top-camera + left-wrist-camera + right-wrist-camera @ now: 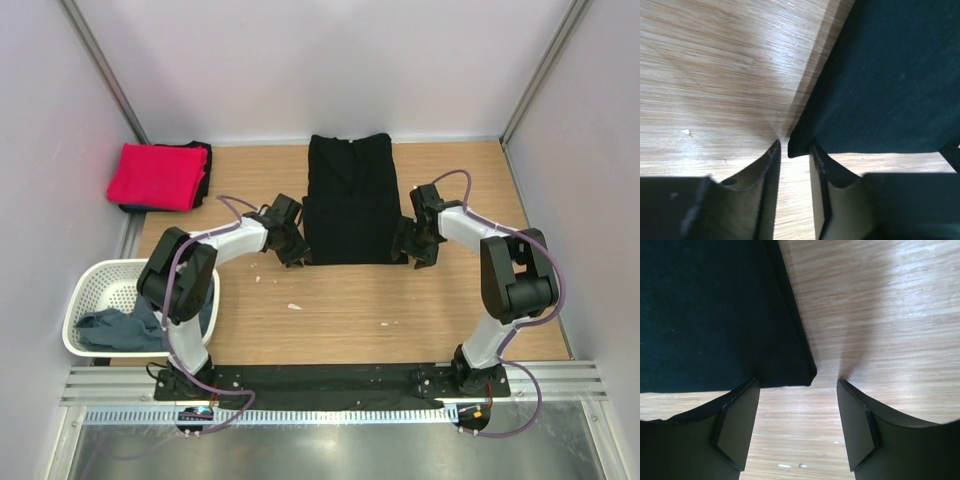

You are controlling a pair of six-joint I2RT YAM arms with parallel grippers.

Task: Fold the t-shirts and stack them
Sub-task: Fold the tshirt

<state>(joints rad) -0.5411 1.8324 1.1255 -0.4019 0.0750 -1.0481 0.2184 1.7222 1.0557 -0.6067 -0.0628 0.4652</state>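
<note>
Closest to us, the left arm (pixel 180 285) and the right arm (pixel 515 280) rise from a black plate (pixel 330 378) at the near edge of the wooden table (pixel 330 320), and both bend inward. Between them the black t-shirt (pixel 348 200) lies flat in the middle of the table as a long rectangle, its near half a little wider than its far half. The left gripper (pixel 290 250) sits at the shirt's near left corner and the right gripper (pixel 415 250) at its near right corner. From the left wrist we see the left gripper (pixel 794 147) with its fingers close together but not clenched: a slim strip of wood shows between them. The shirt's corner pokes into the mouth of that gap, just beside the finger on the shirt's side, and is not pinched. From the right wrist, the right gripper (pixel 796 382) stands wide open, released and holding nothing. The corner of the cloth (its edge looks thick, more than one layer) lies between the fingertips, nearer the finger away from the shirt. The red t-shirt (pixel 155 175) rests folded in the far left corner on top of a dark cloth (pixel 203 160) that we cannot identify. The grey-blue t-shirt (pixel 115 330) lies crumpled in the white basket (pixel 95 275) beside the left arm. A few white scraps (pixel 294 306) dot the wood in front of the black shirt.
</note>
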